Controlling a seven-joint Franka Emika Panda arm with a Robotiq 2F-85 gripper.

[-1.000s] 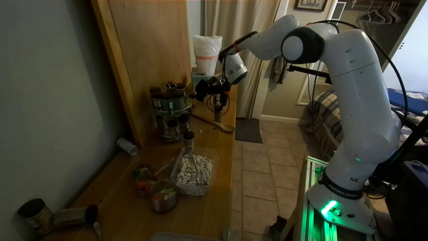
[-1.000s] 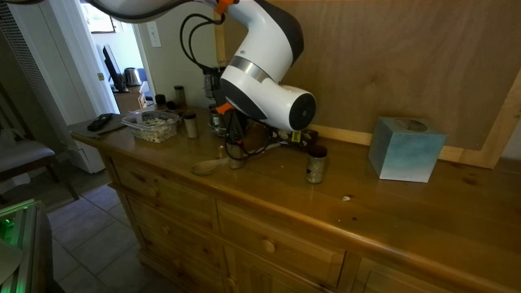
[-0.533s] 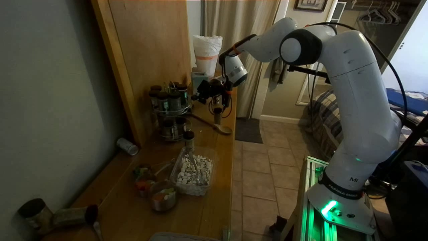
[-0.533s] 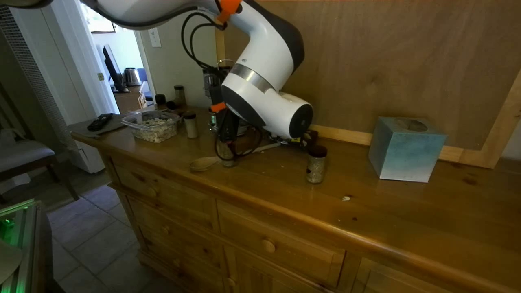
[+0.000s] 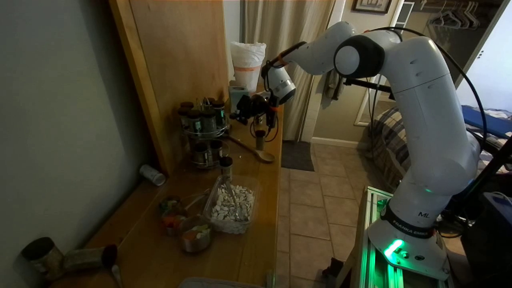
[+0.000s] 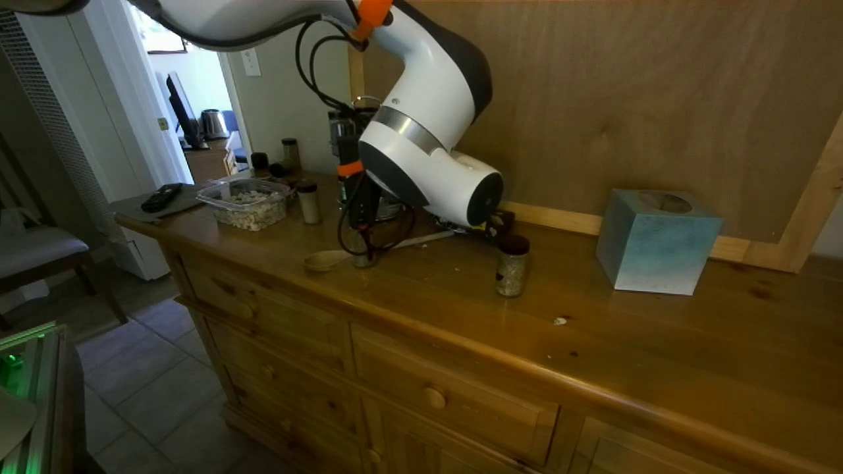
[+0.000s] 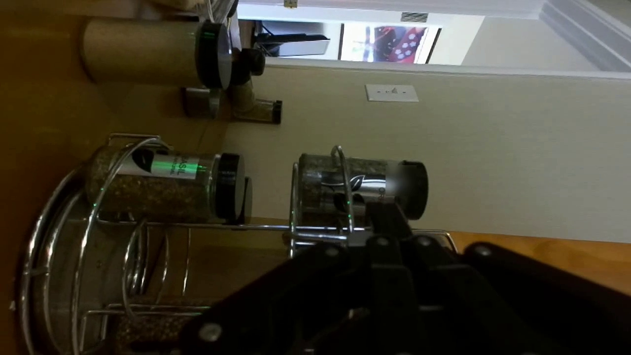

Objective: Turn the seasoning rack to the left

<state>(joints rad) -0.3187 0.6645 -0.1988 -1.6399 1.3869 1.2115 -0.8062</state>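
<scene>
– How's the black end effector (image 7: pixel 389 219)?
– Fingers together, seemingly gripping nothing, just beside the two-tier chrome-wire seasoning rack (image 5: pixel 205 135) on the brown wooden worktop (image 5: pixel 252 256).
– Risk?
– Pushed high, the rack may tip, not spin; dipping could topple the dark-lidded glass jar (image 5: pixel 260 141) beside the brown wooden spoon (image 5: pixel 265 156).
– Room?
– Worktop's front edge just past them; tan wooden panel (image 6: pixel 625 118) close behind the rack.

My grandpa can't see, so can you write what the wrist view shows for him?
A black gripper with its jaws shut is in front of a wire seasoning rack holding spice jars; one label seems to say basil. Everything looks sideways, and beyond the rack are more jars and a pale wall with a light switch.
</scene>
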